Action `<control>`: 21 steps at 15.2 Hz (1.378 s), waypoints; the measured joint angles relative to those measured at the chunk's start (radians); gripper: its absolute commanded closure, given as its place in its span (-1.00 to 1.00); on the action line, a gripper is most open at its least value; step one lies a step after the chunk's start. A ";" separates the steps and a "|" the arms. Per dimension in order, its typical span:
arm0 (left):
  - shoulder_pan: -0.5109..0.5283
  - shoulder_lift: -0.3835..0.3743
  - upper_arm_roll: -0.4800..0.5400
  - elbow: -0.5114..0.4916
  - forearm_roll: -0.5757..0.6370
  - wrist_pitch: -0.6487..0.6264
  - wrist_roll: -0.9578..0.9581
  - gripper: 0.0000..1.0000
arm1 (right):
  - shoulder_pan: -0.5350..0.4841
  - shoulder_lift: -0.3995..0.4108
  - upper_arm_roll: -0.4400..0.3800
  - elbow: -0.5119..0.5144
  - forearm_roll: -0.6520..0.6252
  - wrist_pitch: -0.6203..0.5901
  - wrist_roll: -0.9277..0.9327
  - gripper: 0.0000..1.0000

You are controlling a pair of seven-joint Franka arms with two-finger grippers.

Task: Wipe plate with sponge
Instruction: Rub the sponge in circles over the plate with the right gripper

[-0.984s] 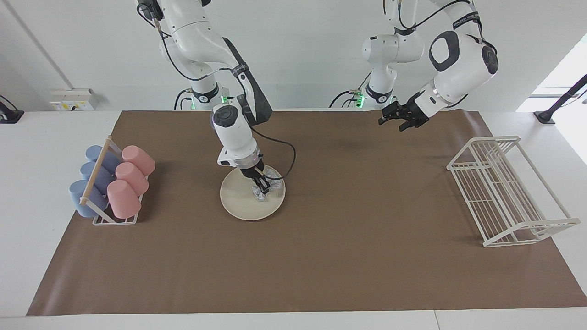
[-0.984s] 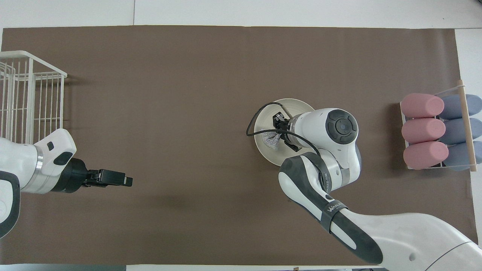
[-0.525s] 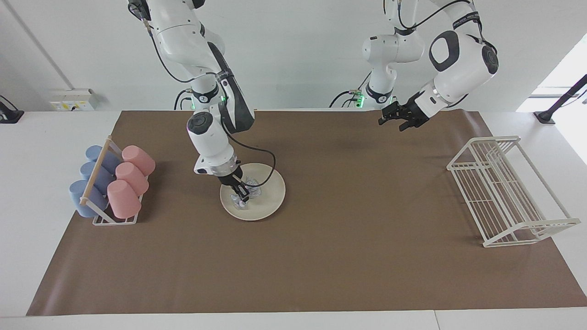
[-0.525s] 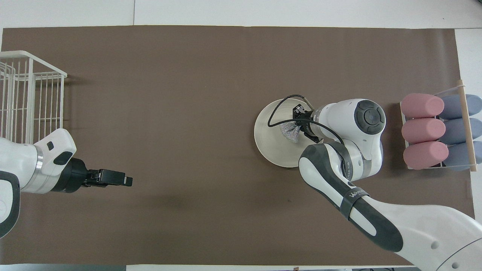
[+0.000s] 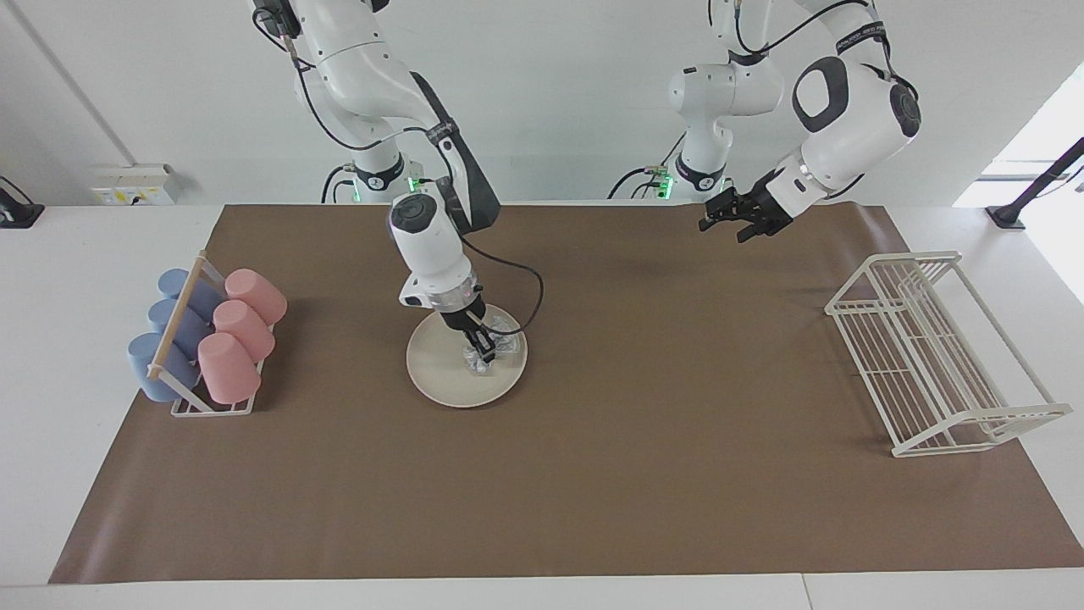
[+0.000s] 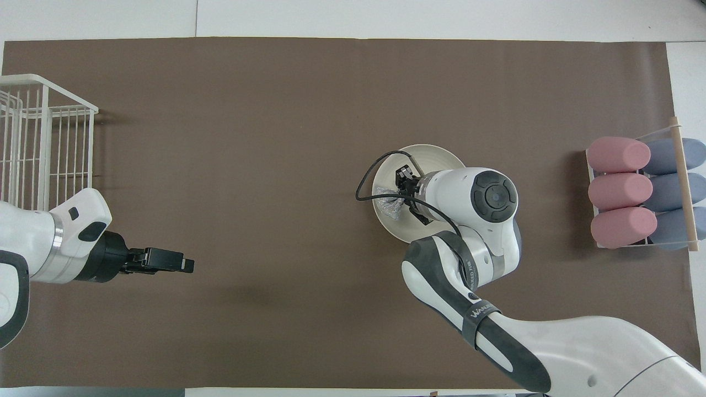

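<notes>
Where the right arm's dark forearm band shows from overhead, we read white lettering that starts "WAN"; we cannot make out the rest. We see the sponge as a wrinkly, shiny silver-grey mesh wad, far smaller than the plate, lying on the plate's part toward the left arm's end of the table. We cannot tell any long axis or pointing for so crumpled a wad. We see the right gripper pointing down onto it, fingers pinched tight on the mesh. We find the cream-white, round, shallow-rimmed plate flat on the brown mat, toward the right arm's end. We see the left gripper waiting in the air over the mat, fingers spread and holding nothing.
</notes>
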 measured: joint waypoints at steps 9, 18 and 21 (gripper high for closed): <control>0.000 0.001 -0.001 0.010 0.000 0.000 -0.009 -1.00 | -0.126 0.000 -0.002 -0.001 0.000 0.001 -0.252 1.00; 0.000 0.009 -0.002 0.013 0.000 0.012 -0.032 -1.00 | -0.119 -0.001 0.000 -0.004 0.000 0.001 -0.199 1.00; 0.000 0.010 -0.002 0.013 0.001 0.017 -0.033 -1.00 | -0.029 -0.002 0.000 -0.004 0.000 0.002 -0.052 1.00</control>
